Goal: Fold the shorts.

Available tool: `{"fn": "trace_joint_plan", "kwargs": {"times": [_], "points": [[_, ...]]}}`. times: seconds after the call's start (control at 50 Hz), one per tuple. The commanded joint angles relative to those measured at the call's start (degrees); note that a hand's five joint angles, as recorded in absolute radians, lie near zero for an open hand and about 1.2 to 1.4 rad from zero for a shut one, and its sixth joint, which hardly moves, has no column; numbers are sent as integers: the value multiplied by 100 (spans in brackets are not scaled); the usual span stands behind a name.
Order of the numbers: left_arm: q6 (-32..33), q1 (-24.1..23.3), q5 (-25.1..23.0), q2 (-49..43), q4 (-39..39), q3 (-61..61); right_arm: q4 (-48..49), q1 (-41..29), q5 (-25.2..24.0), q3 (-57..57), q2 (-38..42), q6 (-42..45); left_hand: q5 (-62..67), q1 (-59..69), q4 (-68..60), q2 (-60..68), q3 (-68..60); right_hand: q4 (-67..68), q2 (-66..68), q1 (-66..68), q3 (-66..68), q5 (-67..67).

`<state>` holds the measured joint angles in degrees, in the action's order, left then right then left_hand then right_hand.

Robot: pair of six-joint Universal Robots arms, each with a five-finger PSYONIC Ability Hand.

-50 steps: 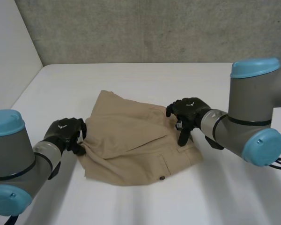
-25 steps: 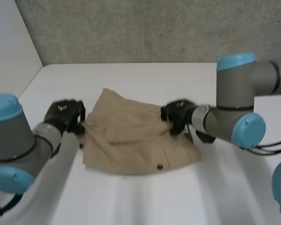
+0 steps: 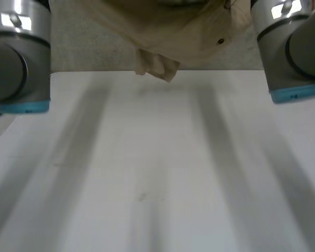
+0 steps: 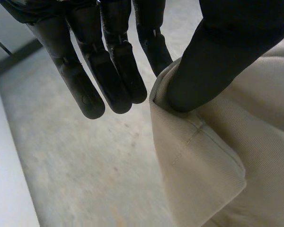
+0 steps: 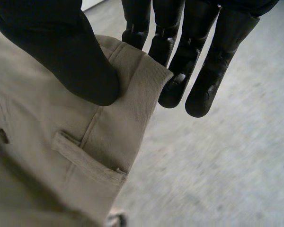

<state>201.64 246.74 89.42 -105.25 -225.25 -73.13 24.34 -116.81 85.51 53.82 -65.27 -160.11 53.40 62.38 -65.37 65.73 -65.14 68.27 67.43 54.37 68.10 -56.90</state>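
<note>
Tan shorts (image 3: pixel 173 29): hanging bunched in the air, well above the white table (image 3: pixel 157 173), between the left arm (image 3: pixel 18 58) and the right arm (image 3: pixel 291 47); a loose fold droops lowest near the middle.
Left hand (image 4: pixel 217 52): pinching a stitched edge of the shorts. The thumb presses the cloth on the near side and one finger goes behind it. The other fingers (image 4: pixel 111 71) are straight and close together, just beside the cloth and apart from it.
Right hand (image 5: pixel 71 56): pinching the end of the waistband (image 5: pixel 132 75). The thumb lies flat on the band. The fingers (image 5: pixel 199 66) stretch straight out past the band's folded end, the nearest ones tucked behind the cloth.
Belt loop (image 5: pixel 85 158): sewn across the waistband, a little beyond the tip of the right thumb.
Button (image 5: pixel 3 136): small and dark, on the cloth beside the belt loop, well apart from the fingers.
Arms: grey with light-blue caps, standing upright on either side of the hanging shorts.
Wall (image 3: pixel 89 50): grey concrete, behind the far edge of the table.
</note>
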Motion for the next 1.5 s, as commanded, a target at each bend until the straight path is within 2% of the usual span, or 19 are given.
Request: {"fn": "trace_joint_plan", "kwargs": {"times": [0.02, 0.14, 0.2, 0.3, 0.38, 0.46, 0.52, 0.6, 0.7, 0.76, 0.88, 0.96, 0.98, 1.06, 1.2, 1.38, 1.48, 1.5], "points": [[33, -30, -56, -407, 86, -1580, -833, 9, -70, 998, 251, 15, 1057, 1159, -861, 824, -883, 1173, 1257, 2563, 1190, -1310], [42, -38, -47, -979, 139, -2415, -1431, 62, -52, 1886, 735, 77, 990, 1091, -793, 756, -815, 1173, 1257, 2563, 1190, -1310], [42, -39, -47, -1138, 428, -2793, -1746, 97, -17, 2254, 832, 173, 722, 824, -525, 489, -548, 1173, 1257, 2563, 1190, -1310], [33, -47, -65, -1068, 1192, -3137, -2020, 273, -87, 2861, 736, 182, -1395, -1294, 1592, -1629, 1570, 1173, 1257, 2563, 1190, -1310], [16, -21, -56, -603, 2026, -3295, -2021, 343, -96, 3266, 534, 147, -2875, -2773, 3072, -3108, 3049, 1173, 1257, 2563, 1190, -1310], [-46, 58, 14, -260, 2511, -3357, -2021, 448, -105, 3609, 261, 103, -3633, -3531, 3829, -3866, 3807, 1173, 1257, 2563, 1190, -1310], [-73, 128, 49, -40, 2652, -3374, -2012, 589, -183, 3880, 94, 42, -4257, -4155, 4454, -4491, 4431, 1173, 1257, 2563, 1190, -1310], [-186, 453, 50, 180, 2653, -3568, -1994, 800, -412, 4145, -91, -353, -4948, -4846, 5145, -5181, 5122, 1173, 1257, 2563, 1190, -1310], [-600, 550, 23, 137, 2706, -3621, -2012, 1055, -684, 4242, -126, -977, -4763, -4662, 4960, -4997, 4938, 1173, 1257, 2563, 1190, -1310], [-898, 524, -21, 93, 2732, -3656, -2012, 1152, -808, 4233, -126, -1215, -4244, -4142, 4440, -4477, 4418, 1173, 1257, 2563, 1190, -1310], [-943, 515, -187, -144, 2714, -3673, -2038, 1249, -887, 4181, -126, -1259, -3570, -3468, 3767, -3804, 3745, 1173, 1257, 2563, 1190, -1310], [-925, 524, -758, -311, 2706, -3638, -2038, 1257, -887, 4181, -109, -1250, -2797, -2695, 2994, -3030, 2971, 1173, 1257, 2563, 1190, -1310], [-925, 559, -1038, -364, 2706, -3629, -2038, 1257, -896, 4189, -100, -1242, -2645, -2544, 2842, -2879, 2820, 1173, 1257, 2563, 1190, -1310], [-899, 629, -1479, -531, 2653, -3568, -2038, 1249, -896, 4190, -65, -1250, -2611, -2509, 2807, -2844, 2785, 1173, 1257, 2563, 1190, -1310], [-872, 638, -1427, -935, 2644, -3226, -2038, 1214, -896, 4207, -73, -1233, -2358, -2256, 2555, -2591, 2532, 1173, 1257, 2563, 1190, -1310], [-627, 577, -1058, -1489, 2583, -2803, -2038, 1240, -887, 4198, -82, -1215, -1720, -1618, 1917, -1953, 1894, 1173, 1257, 2563, 1190, -1310], [-292, 559, -891, -1586, 2504, -2786, -2038, 1231, -887, 4198, -82, -1198, -493, -391, 689, -726, 667, 1173, 1257, 2563, 1190, -1310], [-257, 550, -874, -1586, 2469, -2803, -2038, 1222, -878, 4198, -82, -1198, 425, 527, -228, 192, -251, 1173, 1257, 2563, 1190, -1310]]}}
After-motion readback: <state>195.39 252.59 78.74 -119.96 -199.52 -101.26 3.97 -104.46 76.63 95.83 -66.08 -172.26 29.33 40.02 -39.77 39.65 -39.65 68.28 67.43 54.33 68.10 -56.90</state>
